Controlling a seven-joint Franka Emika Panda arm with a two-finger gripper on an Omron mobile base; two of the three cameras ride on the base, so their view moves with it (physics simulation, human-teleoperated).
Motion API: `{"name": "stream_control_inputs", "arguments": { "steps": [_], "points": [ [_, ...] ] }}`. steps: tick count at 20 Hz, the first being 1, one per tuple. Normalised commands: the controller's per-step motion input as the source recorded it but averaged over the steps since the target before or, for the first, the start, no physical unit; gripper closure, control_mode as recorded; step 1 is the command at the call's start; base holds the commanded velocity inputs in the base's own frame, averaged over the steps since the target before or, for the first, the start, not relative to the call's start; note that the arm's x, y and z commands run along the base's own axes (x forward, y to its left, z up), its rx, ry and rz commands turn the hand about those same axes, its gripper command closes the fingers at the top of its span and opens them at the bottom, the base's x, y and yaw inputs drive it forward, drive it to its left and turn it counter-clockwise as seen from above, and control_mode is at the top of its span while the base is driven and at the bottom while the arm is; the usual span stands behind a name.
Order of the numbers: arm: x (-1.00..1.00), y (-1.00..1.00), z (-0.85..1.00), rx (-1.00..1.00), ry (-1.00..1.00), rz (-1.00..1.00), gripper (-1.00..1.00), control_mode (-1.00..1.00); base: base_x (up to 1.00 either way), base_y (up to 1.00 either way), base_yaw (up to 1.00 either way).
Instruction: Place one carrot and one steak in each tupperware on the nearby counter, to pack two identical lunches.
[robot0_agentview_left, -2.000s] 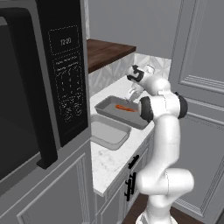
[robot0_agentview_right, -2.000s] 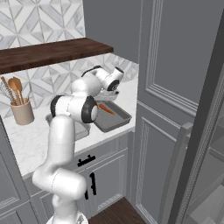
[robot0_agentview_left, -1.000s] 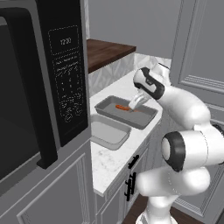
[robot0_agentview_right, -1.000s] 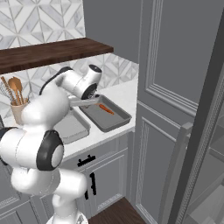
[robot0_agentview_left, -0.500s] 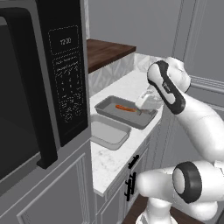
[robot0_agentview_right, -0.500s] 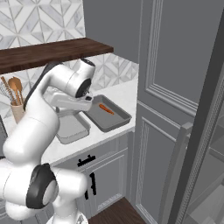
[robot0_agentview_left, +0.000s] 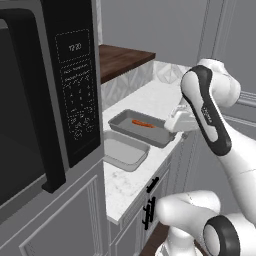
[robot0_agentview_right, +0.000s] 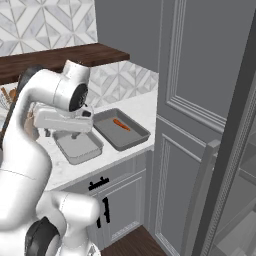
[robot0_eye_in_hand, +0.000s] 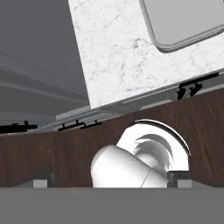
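swinging away from the far tupperware (robot0_agentview_left: 138, 128), the tool, jaws wide and empty, has left one carrot (robot0_agentview_left: 143, 123) inside it; the tupperware (robot0_agentview_left: 122, 150) beside it on the desk (robot0_agentview_left: 131, 183) awaits filling.

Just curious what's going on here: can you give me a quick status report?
Gripper open, empty, off the counter. One carrot in far tupperware; near tupperware bare. Nothing blocking either.
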Motion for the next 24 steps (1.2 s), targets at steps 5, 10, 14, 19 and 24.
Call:
{"name": "stream_control_inputs", "arguments": {
  "steps": [5,10,14,19,24],
  "points": [
    [-0.70,0.00,0.04,-0.22,-0.07,0.00,-1.00,-1.00,0.00,0.00,0.00],
    [-0.78,0.00,0.06,-0.03,-0.09,0.00,-1.00,-1.00,0.00,0.00,0.00],
    [-0.28,0.00,0.20,0.00,-0.05,0.00,-1.00,-1.00,0.00,0.00,0.00],
    [-0.05,0.00,0.12,0.03,0.00,-0.03,-1.00,-1.00,0.00,0.00,0.00],
    [0.00,0.00,0.00,0.00,0.00,0.00,-1.00,1.00,-0.05,0.00,0.00]
  ]
}}
